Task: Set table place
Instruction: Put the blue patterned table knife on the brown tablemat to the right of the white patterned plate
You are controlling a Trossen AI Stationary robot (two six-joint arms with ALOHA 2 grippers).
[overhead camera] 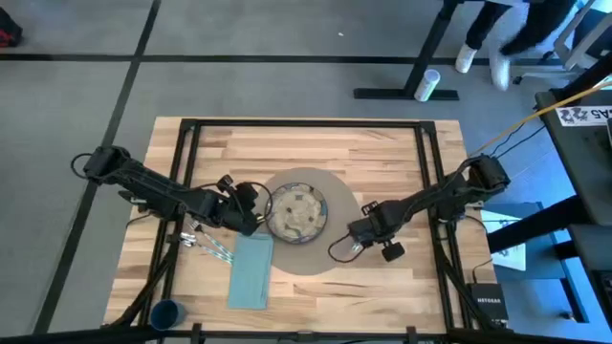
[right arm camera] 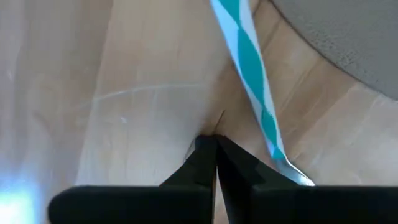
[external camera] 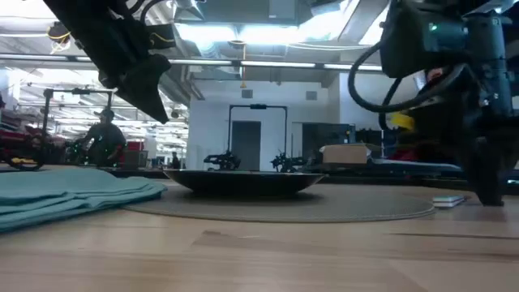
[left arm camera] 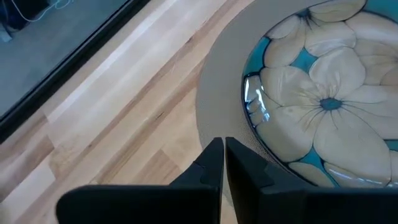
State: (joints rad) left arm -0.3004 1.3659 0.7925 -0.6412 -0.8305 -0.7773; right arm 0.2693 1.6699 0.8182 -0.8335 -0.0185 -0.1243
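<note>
Though low over the table (overhead camera: 382, 153), shows closed, empty fingers on the right gripper (right arm camera: 214, 155), tips just beside a teal-striped utensil (right arm camera: 249, 74) lying flat by the rim of the placemat (right arm camera: 348, 37). Suggests cutlery laid to the plate's right, as a setting wants. Shows closed, empty fingers on the left gripper (left arm camera: 222, 158) too, hovering over the placemat's other edge next to the flowered plate (left arm camera: 323, 106), which sits off-centre on the mat. Leaves more striped cutlery (overhead camera: 206, 244) bunched left of the placemat, the teal napkin (overhead camera: 251, 272) just beside it, the dark-blue cup (overhead camera: 167, 312) well apart near a table corner on the left arm's side.
</note>
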